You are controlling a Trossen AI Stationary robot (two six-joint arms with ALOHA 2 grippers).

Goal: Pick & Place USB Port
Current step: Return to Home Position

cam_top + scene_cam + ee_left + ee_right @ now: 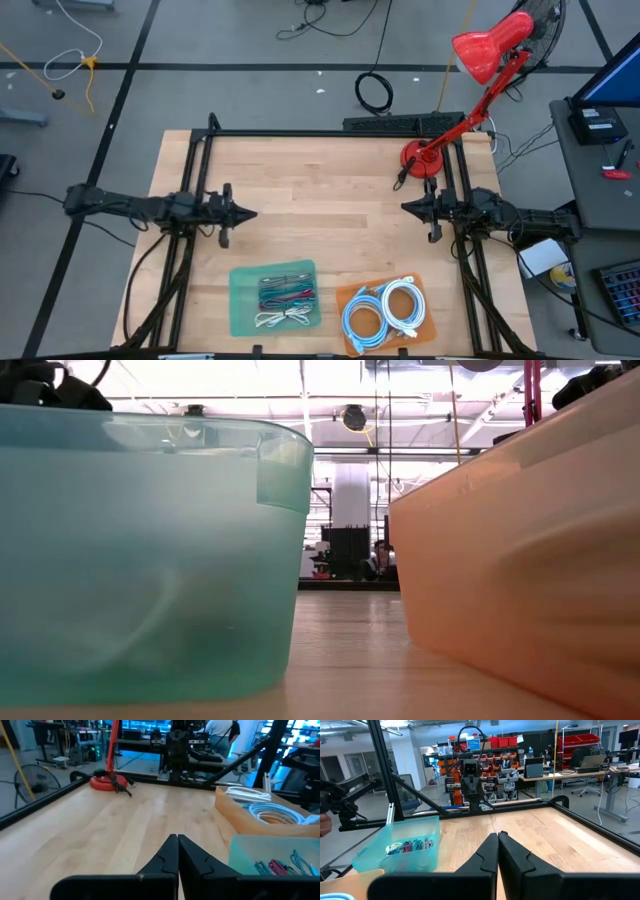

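In the high view the left gripper [248, 214] is hovering at middle left of the frame, its fingers pressed together and holding nothing. The right gripper [406, 207] is facing it from middle right, likewise pressed together and empty. The charger cables [285, 298] are lying in the green bin [242, 290] at lower centre, and the white cables [385, 312] are lying in the orange bin [346, 294] just beside it. Homing well is probably calling for slow, level retreats that ride above the bin rims and pass clear of the red lamp base [420, 157] near the right arm.
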